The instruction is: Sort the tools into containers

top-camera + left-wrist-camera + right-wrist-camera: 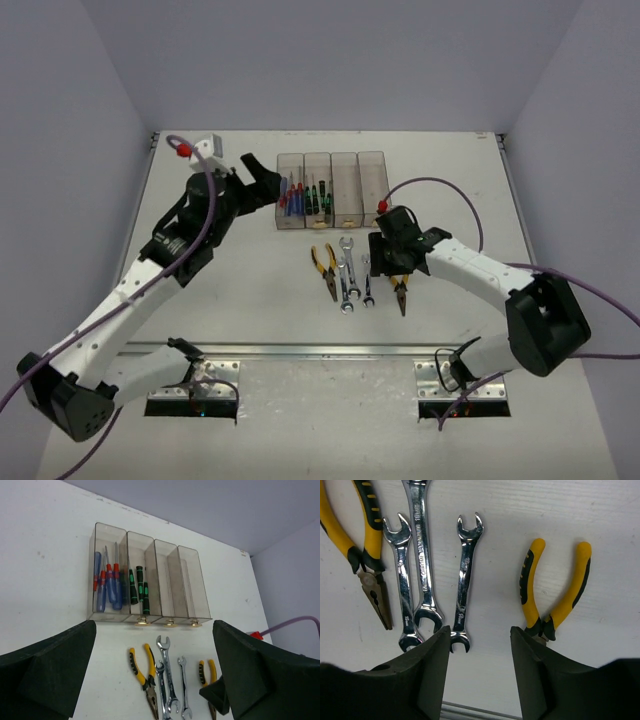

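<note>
- A robotics lab test cell: a plain white worktop [250, 300] boxed in by 3 blank pale walls [330, 60].
- At the worktop's near edge, a left arm [110, 305] and a right arm [480, 270] stand bolted by a metal rail [320, 350], trailing purple cables [440, 182].

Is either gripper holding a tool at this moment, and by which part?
Nothing is held. The left gripper stands open and empty; the right gripper is open too, with the lower end of a wrench on the table between its fingers.

Three silver wrenches [422, 555] lie between two pliers [555, 595], with the end effector [480, 632] part-open above them.
</note>
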{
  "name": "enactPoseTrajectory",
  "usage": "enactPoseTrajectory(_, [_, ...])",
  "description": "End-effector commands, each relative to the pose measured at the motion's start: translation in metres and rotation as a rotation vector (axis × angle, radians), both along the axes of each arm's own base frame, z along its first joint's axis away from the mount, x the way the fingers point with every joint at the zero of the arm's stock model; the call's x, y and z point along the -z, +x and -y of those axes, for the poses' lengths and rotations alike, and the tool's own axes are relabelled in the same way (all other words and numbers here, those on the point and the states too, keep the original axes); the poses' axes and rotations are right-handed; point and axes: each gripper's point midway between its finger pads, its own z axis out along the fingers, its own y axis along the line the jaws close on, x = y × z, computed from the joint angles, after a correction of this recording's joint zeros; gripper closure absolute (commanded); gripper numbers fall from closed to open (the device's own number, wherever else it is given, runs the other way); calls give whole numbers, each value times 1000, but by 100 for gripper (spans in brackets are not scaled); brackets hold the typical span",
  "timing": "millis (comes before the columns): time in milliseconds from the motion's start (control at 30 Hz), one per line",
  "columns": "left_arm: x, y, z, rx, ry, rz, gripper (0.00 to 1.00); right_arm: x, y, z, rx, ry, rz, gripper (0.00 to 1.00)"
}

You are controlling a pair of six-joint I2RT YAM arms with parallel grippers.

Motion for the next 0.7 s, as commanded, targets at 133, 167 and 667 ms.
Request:
enactPoseTrajectory(133, [51, -64, -15, 72, 15, -137, 0, 11, 24, -18, 48, -101, 5, 50])
enactPoseTrajectory(167, [51, -69, -19, 80, 34, -147, 0, 16, 23, -18, 51, -111, -7, 50])
enactPoseTrajectory(667, [54, -107, -59, 36, 120, -67, 0, 64, 15, -23, 68, -201, -143, 62])
